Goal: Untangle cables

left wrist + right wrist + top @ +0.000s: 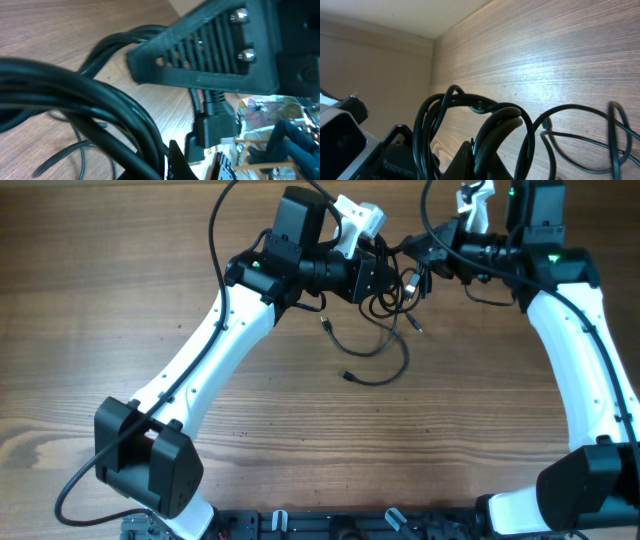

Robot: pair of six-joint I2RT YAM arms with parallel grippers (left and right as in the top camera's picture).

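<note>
overhead, we found the cables [388, 300] bunched at the far middle of the wooden counter [150, 240], where the two arms met. the left gripper [392, 278] and the right gripper [418, 262] were both clenched, each closed into the same knot of cables from its own side. the exact grip points were buried in black cord and could not be made out. loose strands hung from the knot above the counter, toward the robot, ending in small plug ends, one of them [350, 376] hanging apart from the rest.

in the left wrist view, thick blurred cables [100, 105] filled the foreground and ran toward the bottom edge, cut off there. a black plug [215, 127] hung just beyond them. a slotted black part [205, 50] with two silver screws crossed the top; we could not tell which arm it belonged to. the coloured clutter [270, 115] past the counter edge was too blurred to read.

in the right wrist view, loops of cable [495, 127] rose from the bottom edge, raised clear of the counter, their lower ends hidden. a further thin strand [580, 137] hung above the counter to the right, cut off by the frame.

we could read no lettering on any arm or plug at this sharpness.
</note>
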